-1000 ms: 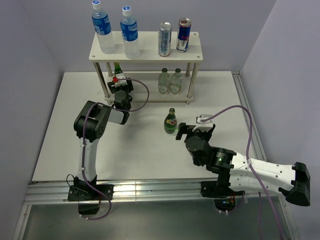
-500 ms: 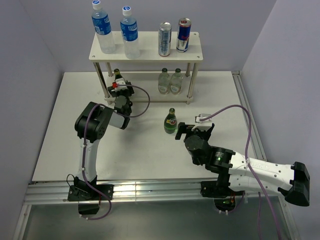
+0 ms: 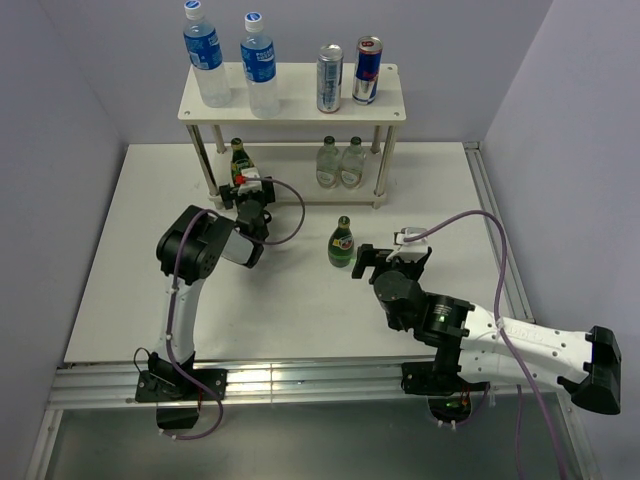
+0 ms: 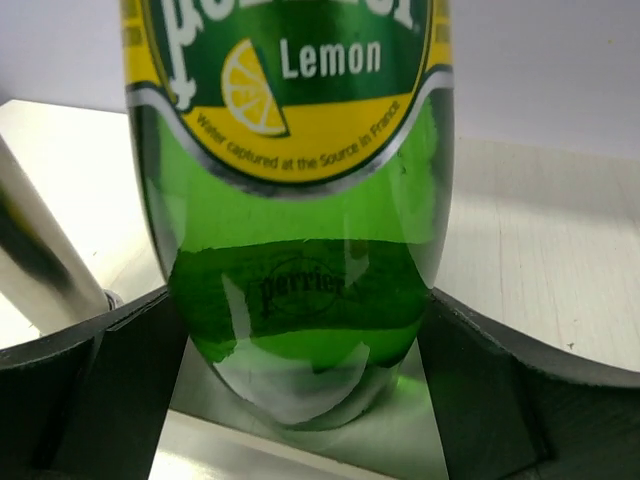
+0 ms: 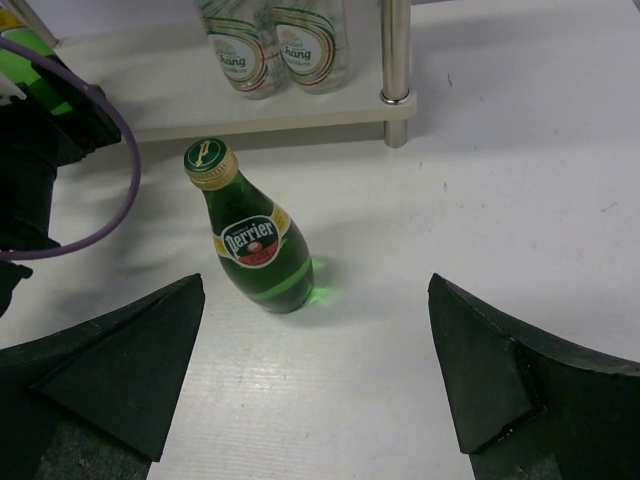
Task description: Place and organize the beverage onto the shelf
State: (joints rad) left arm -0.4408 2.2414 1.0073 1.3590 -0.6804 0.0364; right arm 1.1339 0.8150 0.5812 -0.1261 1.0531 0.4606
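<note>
Top external view: nearest, the right gripper (image 3: pixel 383 255) hangs well above the table (image 3: pixel 300 310). Its fingers are wide apart and face the loose green bottle (image 3: pixel 342 242), which stands upright just ahead, but lower and off to the gripper's left. Farther back, the left gripper (image 3: pixel 245 185) reaches into the shelf (image 3: pixel 395 100) under its top board. Its fingers are spread on either side of a second green bottle (image 3: pixel 238 155) standing at the lower board's left end, apparently its intended spot. Two clear glass bottles (image 3: pixel 340 162) take the lower board's right, and a shelf post (image 3: pixel 380 170) beside them narrows the way in. Plastic bottles (image 3: pixel 205 65) and cans (image 3: pixel 330 78) line the top.
</note>
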